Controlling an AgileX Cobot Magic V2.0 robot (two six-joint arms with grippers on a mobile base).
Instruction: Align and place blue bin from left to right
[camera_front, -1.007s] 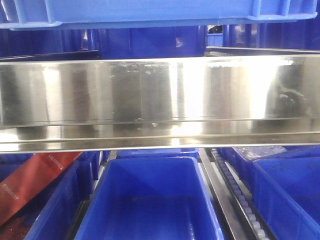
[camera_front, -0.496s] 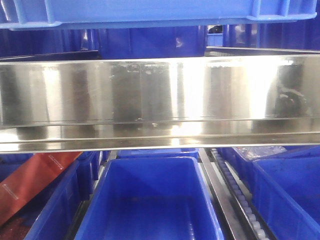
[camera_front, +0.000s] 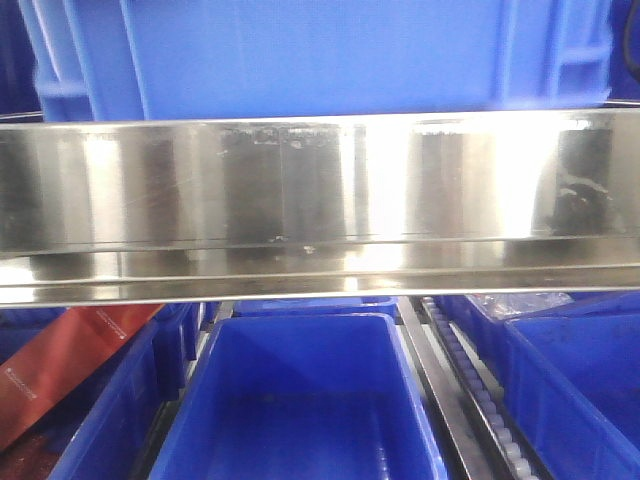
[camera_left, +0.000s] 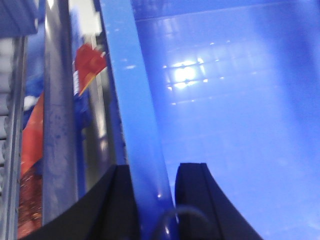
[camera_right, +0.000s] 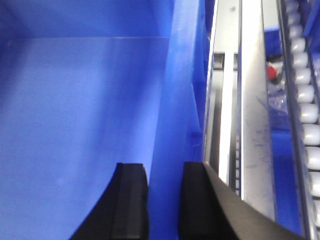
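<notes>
Steel rail: from my front view, a wide polished stainless-steel shelf rail (camera_front: 320, 200) runs straight across the middle, glaring with reflections.
Blue bin: the large sky-blue ribbed plastic crate (camera_front: 320, 55) sits above and behind that rail, filling the top of the view; I can see its vertical ribs and boxed corner frames at both ends.
Lower bins: under the rail I've got a smaller deep-blue smooth-walled bin (camera_front: 300, 400) dead centre, with another deep-blue bin (camera_front: 580, 390) to its right.
Roller track: a strip of white rollers in a metal channel (camera_front: 475, 385) runs between those two lower bins; the right wrist view shows the rollers (camera_right: 307, 115) beside steel framing.
Red packet: a red-orange flat packet (camera_front: 65, 365) lies slanted at the lower left.
Left tool: my left tool (camera_left: 152, 200) is clamped on the crate's left wall (camera_left: 135, 115), one black finger on each side of the rim.
Right tool: my right tool (camera_right: 165, 205) grips the crate's right wall (camera_right: 175, 100) the same way, fingers inside and outside.
</notes>
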